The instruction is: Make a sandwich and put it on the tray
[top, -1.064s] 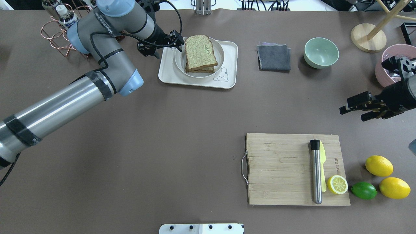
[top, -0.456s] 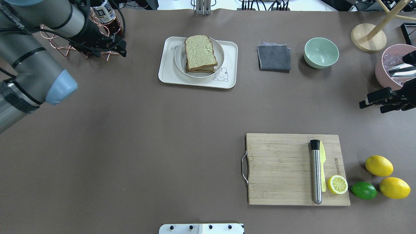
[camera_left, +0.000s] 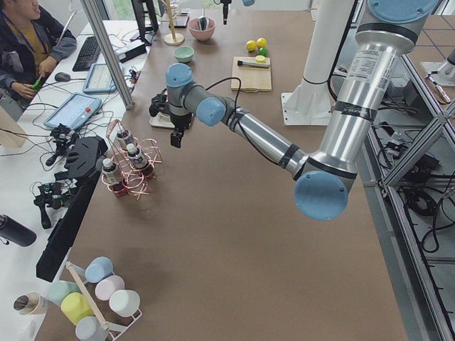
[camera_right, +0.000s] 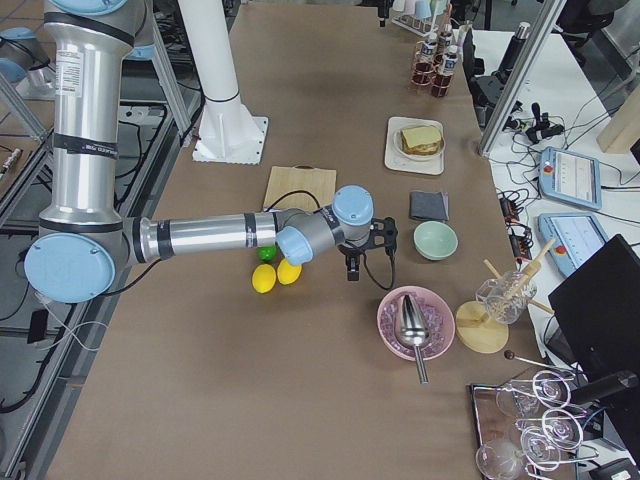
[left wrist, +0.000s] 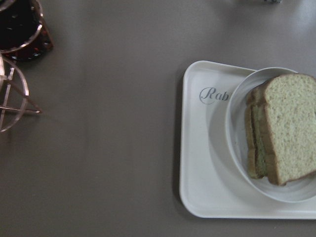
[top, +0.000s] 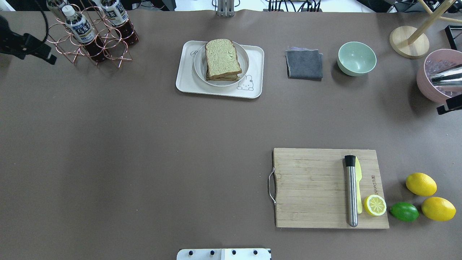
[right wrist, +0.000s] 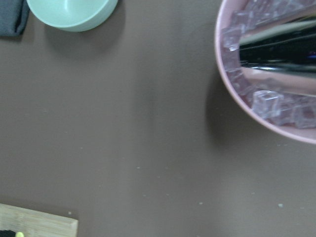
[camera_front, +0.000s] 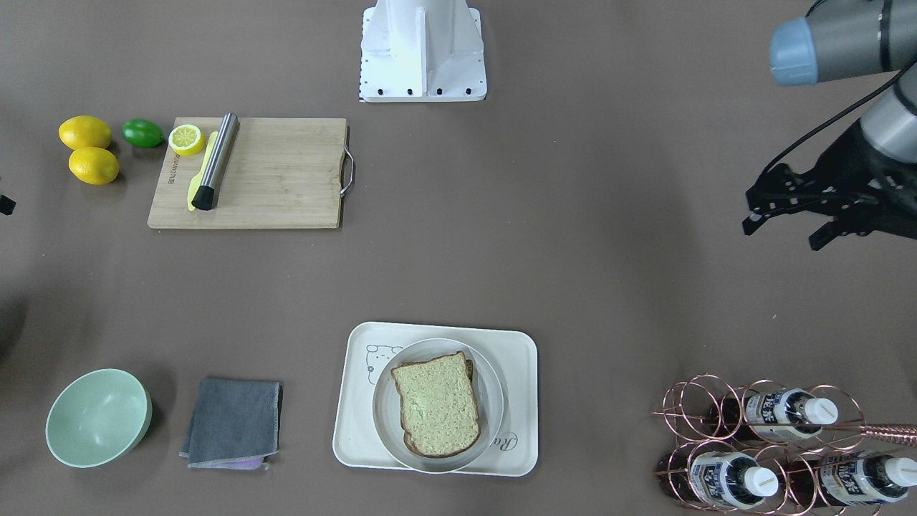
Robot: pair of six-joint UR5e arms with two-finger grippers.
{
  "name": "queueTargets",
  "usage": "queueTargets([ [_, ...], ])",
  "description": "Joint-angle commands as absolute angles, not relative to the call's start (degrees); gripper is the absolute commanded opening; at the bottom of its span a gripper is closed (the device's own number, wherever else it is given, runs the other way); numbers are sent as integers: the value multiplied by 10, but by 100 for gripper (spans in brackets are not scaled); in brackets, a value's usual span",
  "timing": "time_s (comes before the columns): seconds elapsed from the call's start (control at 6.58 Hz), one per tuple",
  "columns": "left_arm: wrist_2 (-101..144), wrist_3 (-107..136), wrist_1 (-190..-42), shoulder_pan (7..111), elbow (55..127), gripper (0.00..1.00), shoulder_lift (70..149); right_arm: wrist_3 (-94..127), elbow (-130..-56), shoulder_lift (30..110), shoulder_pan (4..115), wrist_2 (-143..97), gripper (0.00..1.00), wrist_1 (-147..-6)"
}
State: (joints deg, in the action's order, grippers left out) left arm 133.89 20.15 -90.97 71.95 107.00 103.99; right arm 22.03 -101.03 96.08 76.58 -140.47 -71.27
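Sandwich is seen from the front stacked on a round plate set within the tray, with the left gripper held well apart, its fingers spread and empty. From overhead, the right gripper is cropped at the edge, but its fingers are open.

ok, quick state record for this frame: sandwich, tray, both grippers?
sandwich: assembled, lying on the plate
plate: sits inside the tray
left gripper: open, empty, clear of the tray, near the bottle rack
right gripper: near the pink bowl; open
task: looks done
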Motion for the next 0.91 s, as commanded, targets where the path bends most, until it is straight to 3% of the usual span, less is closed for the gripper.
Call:
queueTargets([
  [0.0,1353,-22,-807,817,1076,98,984,11,-1012,961,855,-1370,100,-860],
  [0.3,1310,-151,-755,873,1035,98,953,-66,-1012,962,882,-1333,100,-918],
  [0.76,1303,-134,-768,944,1046,98,869,-67,-1014,969,882,-1323,100,-918],
])
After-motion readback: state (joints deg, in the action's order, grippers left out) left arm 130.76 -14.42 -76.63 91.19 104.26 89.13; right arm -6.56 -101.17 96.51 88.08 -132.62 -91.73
